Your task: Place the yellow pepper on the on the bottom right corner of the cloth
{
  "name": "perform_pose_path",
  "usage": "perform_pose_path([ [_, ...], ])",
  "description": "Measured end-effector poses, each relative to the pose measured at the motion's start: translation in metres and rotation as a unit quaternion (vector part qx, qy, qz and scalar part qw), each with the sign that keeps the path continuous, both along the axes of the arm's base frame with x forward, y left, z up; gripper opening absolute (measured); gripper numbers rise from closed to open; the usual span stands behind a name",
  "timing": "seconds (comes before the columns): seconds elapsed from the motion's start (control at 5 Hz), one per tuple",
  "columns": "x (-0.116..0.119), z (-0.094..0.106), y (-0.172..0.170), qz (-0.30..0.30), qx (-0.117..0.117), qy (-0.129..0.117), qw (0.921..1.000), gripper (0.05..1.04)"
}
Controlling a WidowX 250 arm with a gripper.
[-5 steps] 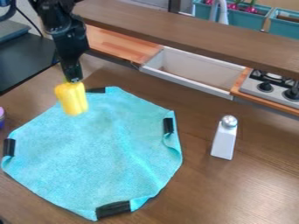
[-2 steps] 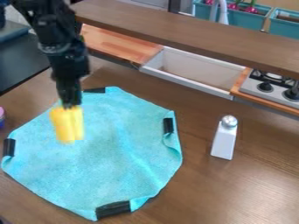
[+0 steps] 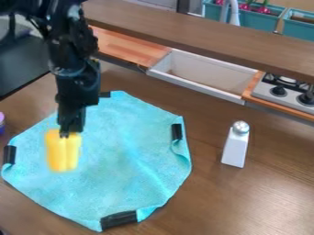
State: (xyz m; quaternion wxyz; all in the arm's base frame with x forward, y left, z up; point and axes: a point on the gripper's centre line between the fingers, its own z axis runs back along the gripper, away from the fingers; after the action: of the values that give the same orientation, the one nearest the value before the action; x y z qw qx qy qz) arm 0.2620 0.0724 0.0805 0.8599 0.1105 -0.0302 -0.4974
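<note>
The black gripper (image 3: 70,133) hangs over the left part of the blue cloth (image 3: 131,156), shut on the top end of the yellow pepper (image 3: 62,153). Below the fingertips the pepper hangs upright, in front of the cloth's left half. Whether its lower end touches the cloth, I cannot tell. The cloth lies spread on the brown table, held by black tape at several edges, with its right edge slightly folded.
A white shaker with a metal top (image 3: 235,144) stands right of the cloth. Behind are a raised brown ledge (image 3: 202,36), a white sink basin (image 3: 202,75) and a stove (image 3: 285,89). A purple object (image 3: 2,123) is at the left edge.
Held by the gripper, the pepper has moved toward the camera and slightly left, from the cloth's upper left edge to over its left half. The cloth has stayed put.
</note>
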Motion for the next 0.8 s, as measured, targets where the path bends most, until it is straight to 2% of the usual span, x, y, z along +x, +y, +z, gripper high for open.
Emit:
perform_pose_path([
  [0.2,-0.017,-0.01,-0.001,-0.017,0.016,0.009,0.9997,0.09],
  [0.4,-0.021,-0.02,-0.005,-0.036,0.028,0.004,0.999,0.09],
  [0.8,-0.011,-0.041,-0.027,-0.049,0.038,-0.003,0.9981,0.09],
])
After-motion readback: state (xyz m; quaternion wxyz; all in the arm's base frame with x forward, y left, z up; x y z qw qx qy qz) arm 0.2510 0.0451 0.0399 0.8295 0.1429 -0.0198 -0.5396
